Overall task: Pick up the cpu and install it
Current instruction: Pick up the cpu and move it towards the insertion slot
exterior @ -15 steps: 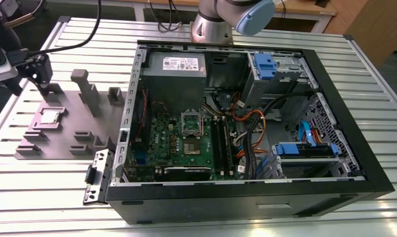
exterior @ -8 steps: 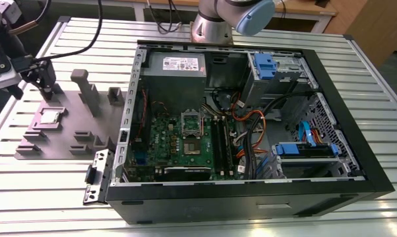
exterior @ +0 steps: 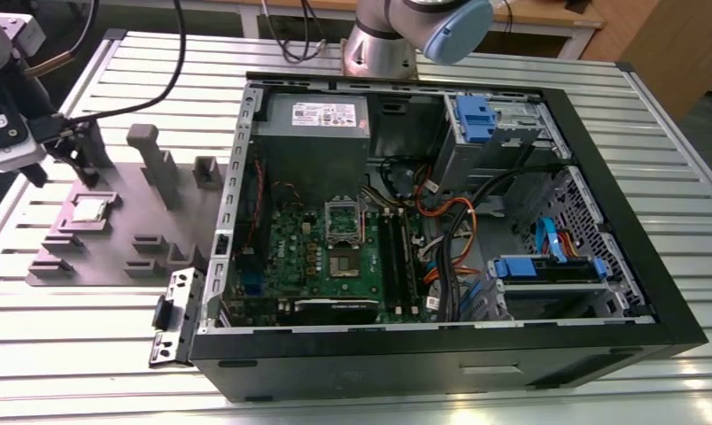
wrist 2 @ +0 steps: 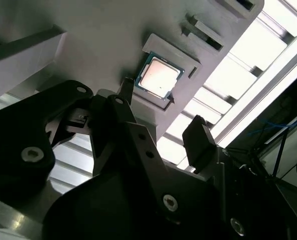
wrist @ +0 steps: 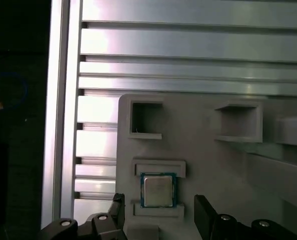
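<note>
Your gripper: fingers apart, empty, near the cpu, which sits in grey fixture, exterior view's left.

Exterior view high, both wrist views near cpu

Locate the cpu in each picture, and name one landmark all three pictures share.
Exterior view: the cpu lies in a grey holder plate at the exterior view's left, outside the computer case.
Second wrist view: the cpu sits in its square pocket, just beyond the open gripper.
First wrist view: the cpu sits in the same pocket, framed by the gripper's two fingers.
Shared landmark: the grey holder plate.
</note>
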Available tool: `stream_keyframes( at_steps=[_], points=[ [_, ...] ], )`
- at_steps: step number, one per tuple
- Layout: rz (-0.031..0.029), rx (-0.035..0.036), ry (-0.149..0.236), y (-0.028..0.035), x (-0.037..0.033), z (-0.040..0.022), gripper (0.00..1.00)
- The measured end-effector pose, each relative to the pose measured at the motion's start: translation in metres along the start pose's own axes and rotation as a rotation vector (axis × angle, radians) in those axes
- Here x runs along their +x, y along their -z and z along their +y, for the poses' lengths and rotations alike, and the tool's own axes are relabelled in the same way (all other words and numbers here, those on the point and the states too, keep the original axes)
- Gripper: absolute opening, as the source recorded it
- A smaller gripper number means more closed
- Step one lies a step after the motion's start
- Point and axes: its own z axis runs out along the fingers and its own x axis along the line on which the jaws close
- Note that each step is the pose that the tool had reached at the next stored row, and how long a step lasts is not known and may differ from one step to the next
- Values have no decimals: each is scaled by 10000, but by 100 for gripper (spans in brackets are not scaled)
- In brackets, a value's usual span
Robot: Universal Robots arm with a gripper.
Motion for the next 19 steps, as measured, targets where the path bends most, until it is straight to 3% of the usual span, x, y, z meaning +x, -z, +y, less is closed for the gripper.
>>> stream_keyframes(
  at_steps=[19],
  points=[
    [-12,0,-156,-342,-1,-14,66]
  ],
)
